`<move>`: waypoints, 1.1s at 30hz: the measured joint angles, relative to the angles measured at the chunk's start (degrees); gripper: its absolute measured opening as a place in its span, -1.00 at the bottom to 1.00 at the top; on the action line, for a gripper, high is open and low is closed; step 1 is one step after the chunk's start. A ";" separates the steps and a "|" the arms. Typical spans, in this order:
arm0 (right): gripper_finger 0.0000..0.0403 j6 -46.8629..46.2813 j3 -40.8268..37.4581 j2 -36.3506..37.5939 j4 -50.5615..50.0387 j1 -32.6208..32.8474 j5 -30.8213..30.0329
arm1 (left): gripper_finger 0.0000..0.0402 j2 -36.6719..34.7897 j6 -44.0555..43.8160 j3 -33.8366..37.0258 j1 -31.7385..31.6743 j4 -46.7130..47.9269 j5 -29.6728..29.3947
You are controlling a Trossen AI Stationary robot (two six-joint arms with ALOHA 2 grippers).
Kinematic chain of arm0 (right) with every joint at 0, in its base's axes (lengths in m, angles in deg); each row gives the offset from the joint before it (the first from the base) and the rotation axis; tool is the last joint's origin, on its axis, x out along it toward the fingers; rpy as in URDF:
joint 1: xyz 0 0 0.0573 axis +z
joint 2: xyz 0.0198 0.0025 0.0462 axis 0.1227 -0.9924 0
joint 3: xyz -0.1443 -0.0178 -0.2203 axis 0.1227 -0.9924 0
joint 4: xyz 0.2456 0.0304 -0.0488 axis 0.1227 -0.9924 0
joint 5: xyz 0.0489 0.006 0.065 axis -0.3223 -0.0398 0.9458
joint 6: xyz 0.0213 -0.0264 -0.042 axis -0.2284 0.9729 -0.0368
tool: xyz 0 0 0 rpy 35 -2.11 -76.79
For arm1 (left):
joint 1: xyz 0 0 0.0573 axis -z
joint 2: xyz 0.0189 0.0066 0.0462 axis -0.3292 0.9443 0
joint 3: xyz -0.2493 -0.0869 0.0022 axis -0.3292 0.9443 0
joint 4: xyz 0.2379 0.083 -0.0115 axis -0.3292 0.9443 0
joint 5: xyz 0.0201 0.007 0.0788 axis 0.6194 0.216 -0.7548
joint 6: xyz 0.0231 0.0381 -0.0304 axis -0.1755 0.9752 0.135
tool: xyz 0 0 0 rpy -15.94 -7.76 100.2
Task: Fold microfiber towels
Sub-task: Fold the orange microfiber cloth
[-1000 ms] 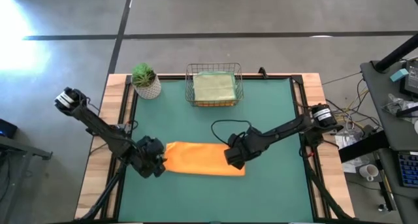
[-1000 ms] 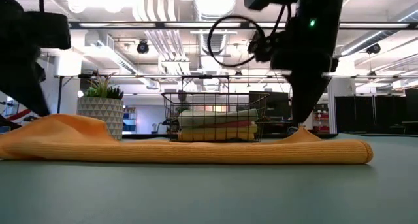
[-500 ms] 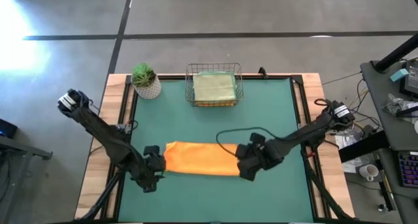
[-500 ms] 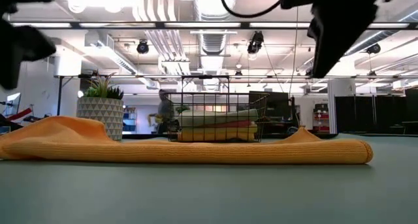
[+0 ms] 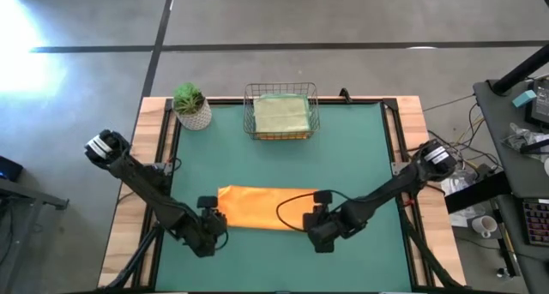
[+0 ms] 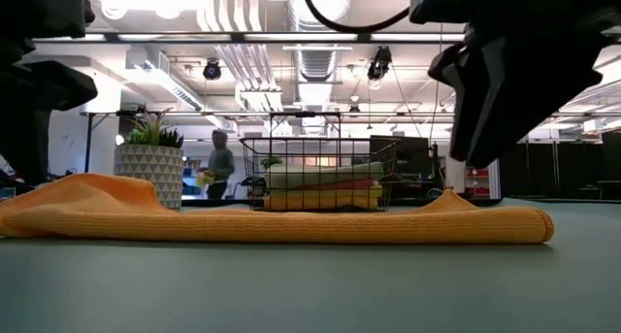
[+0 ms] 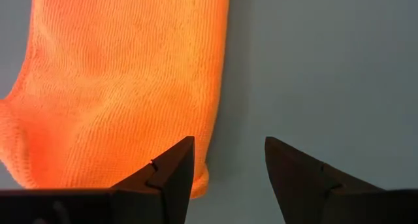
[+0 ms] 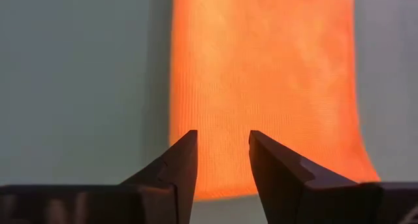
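An orange microfiber towel [image 5: 262,208], folded into a long strip, lies flat on the green mat and runs from left to right. It also shows in the low view [image 6: 281,221]. My left gripper [image 5: 213,229] hovers open just near of the strip's left end. In its wrist view [image 7: 228,168] the towel's corner [image 7: 196,175] lies beside one finger. My right gripper [image 5: 316,234] hovers open just near of the right end, with the towel [image 8: 261,87] ahead of its fingers [image 8: 223,162]. Both are above the mat.
A wire basket [image 5: 281,114] at the far edge holds folded towels, a pale green one on top. A potted plant [image 5: 190,105] stands left of it. A black cable [image 5: 292,210] loops over the towel's right part. A person [image 6: 219,163] walks in the room behind.
My right gripper has lifted off the towel's right end and gone toward the table's near edge, and its wrist has rolled. My left gripper has gone from the left end toward the near edge and has also rolled. The towel lies as before.
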 joint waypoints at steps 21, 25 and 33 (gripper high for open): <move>-0.34 0.23 -1.45 -5.99 4.60 0.66 5.07 | -0.15 6.90 -0.07 2.61 -1.11 -0.96 -3.72; -0.34 -1.00 -2.09 -6.54 4.61 0.68 5.02 | -0.15 6.69 -0.47 2.62 -1.20 -0.65 -3.65; -0.40 -2.28 -2.30 -8.13 4.46 0.70 4.57 | -0.52 6.39 -3.05 2.76 -1.25 -0.10 -2.89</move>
